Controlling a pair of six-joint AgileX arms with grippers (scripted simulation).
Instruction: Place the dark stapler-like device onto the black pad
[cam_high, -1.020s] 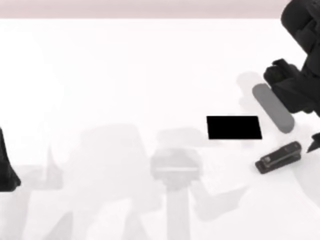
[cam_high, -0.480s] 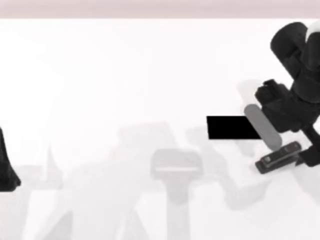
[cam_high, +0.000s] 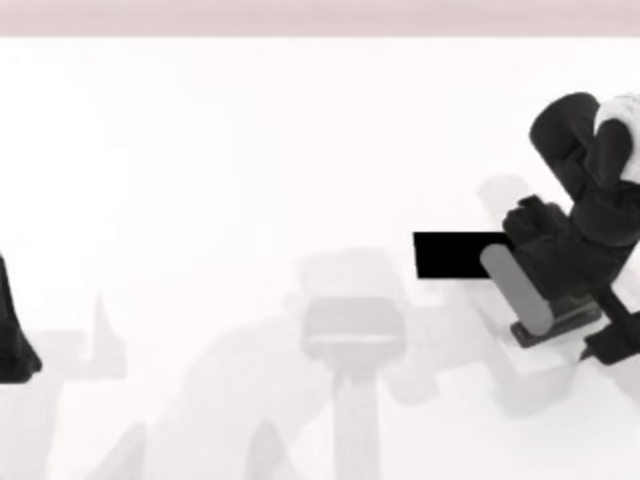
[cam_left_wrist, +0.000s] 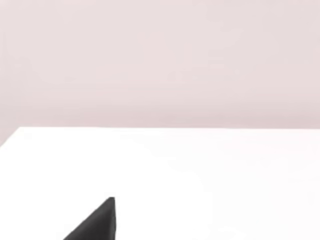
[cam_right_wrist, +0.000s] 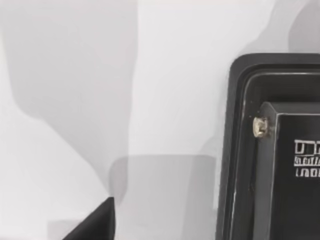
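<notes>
White table (cam_high: 250, 150), pale pink backdrop strip (cam_high: 300, 18) along far edge

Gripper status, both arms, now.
Left gripper: parked at the table's left edge; fingers cannot be told.
Right gripper: low over the dark stapler-like device, beside the black pad; grip cannot be told.

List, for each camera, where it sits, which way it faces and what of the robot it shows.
Top view: above the table, looking down; shows the pad, the right arm over the stapler, and the left arm parked at the left edge.
Left wrist: low, looking across bare table to the wall; a dark hand tip shows.
Right wrist: close above the stapler; same dark tip.
Shared: stapler, in top and right wrist.
</notes>
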